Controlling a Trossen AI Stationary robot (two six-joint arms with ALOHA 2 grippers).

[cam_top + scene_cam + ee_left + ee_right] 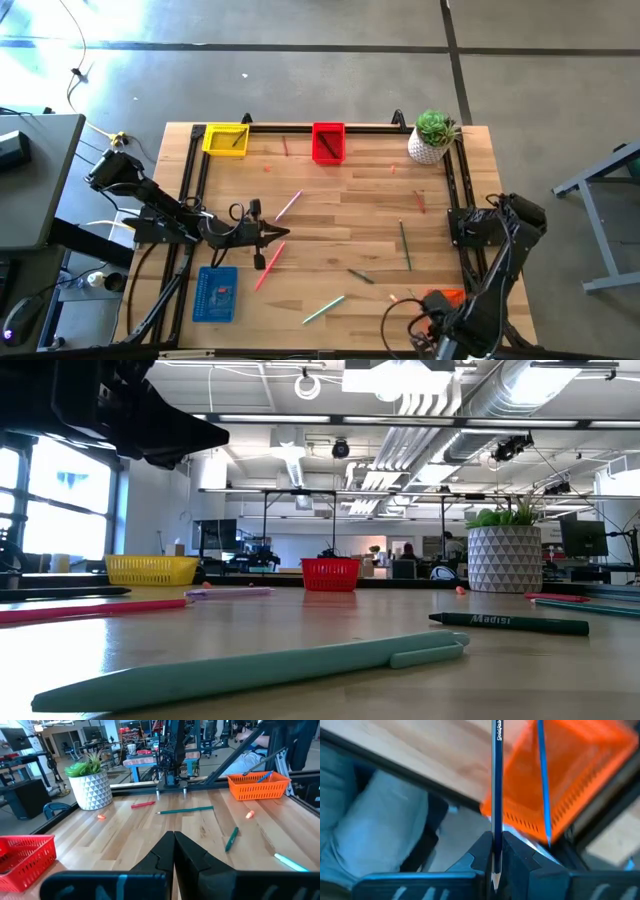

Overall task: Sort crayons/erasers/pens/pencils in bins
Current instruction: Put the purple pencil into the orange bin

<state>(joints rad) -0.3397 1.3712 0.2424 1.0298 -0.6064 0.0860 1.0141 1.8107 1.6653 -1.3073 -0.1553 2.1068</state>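
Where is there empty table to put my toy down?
Bare wood lies between the red bin and the plant pot, and between the yellow bin and the pink pen. The front middle is crowded with pens and pencils.

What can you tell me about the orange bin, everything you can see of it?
The orange bin is a small rectangular basket of what looks like plastic, with slotted mesh sides and a solid rim. It sits upright at the table's front right corner, by the right arm's base. A blue pencil leans inside it. The right end effector holds a dark blue pencil close to it, apparently not touching it.
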